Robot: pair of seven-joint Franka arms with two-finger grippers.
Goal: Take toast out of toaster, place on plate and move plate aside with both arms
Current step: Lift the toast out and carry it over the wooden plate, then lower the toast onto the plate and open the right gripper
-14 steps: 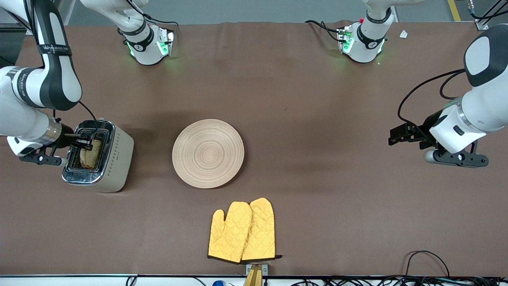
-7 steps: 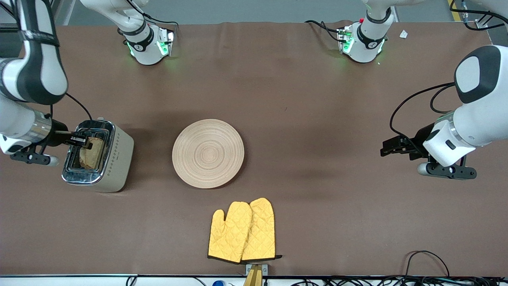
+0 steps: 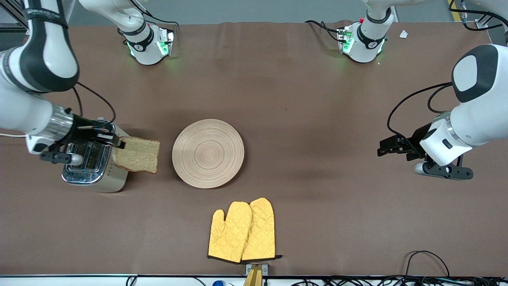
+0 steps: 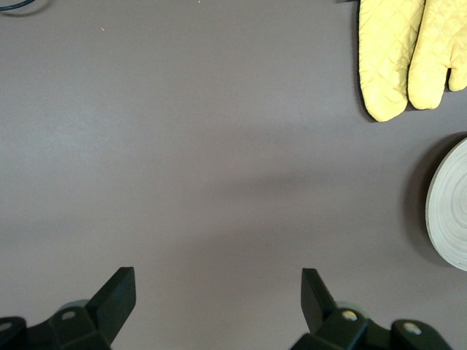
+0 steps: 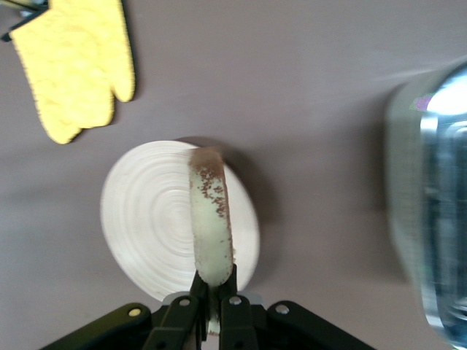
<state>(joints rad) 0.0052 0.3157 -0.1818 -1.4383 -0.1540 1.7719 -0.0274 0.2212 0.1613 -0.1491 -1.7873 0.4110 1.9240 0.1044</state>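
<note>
The toast (image 3: 137,154), a brown speckled slice, hangs in the air between the toaster (image 3: 95,163) and the plate (image 3: 208,153), a round beige wooden plate in the middle of the table. My right gripper (image 3: 115,143) is shut on the toast's edge, over the toaster's plate-side edge. In the right wrist view the toast (image 5: 209,222) shows edge-on between the shut fingers (image 5: 238,310), with the plate (image 5: 153,219) below. My left gripper (image 3: 384,149) is open and empty, over bare table toward the left arm's end. Its fingertips (image 4: 117,288) stand wide apart in the left wrist view.
A pair of yellow quilted mitts (image 3: 243,231) lies nearer the front camera than the plate. They also show in the left wrist view (image 4: 405,55) and the right wrist view (image 5: 76,58). The silver toaster's slots are open. Cables run along the table's front edge.
My right gripper has lifted the toast out of the toaster slot and carried it toward the plate. My left arm has drifted slightly toward the plate.
</note>
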